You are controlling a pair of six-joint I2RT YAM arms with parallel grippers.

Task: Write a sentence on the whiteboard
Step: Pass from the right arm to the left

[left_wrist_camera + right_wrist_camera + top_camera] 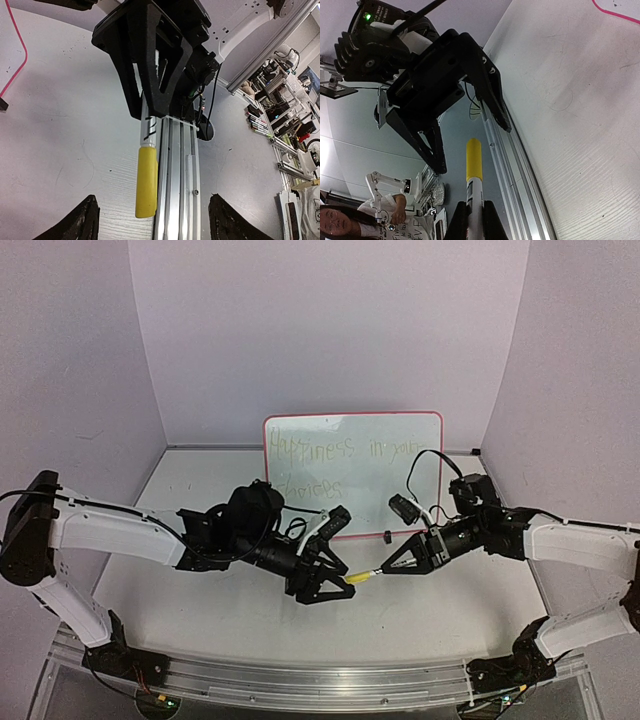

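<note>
Top external view: the whiteboard (400, 490) stands upright at the back of the table (200, 620), with the sentence (340, 450) on it. The right claw (385, 568) pinches the marker (362, 576). The left claw (345, 578) gapes around its yellow cap (146, 182), holding nothing. The marker looks light, stiff and slick, so it is best gripped on the barrel.

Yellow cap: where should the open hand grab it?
Best grip the yellow cap around its middle, coming from its free tip: it sticks straight out of the right gripper, which pinches the white barrel, and points between the left gripper's open fingers.
</note>
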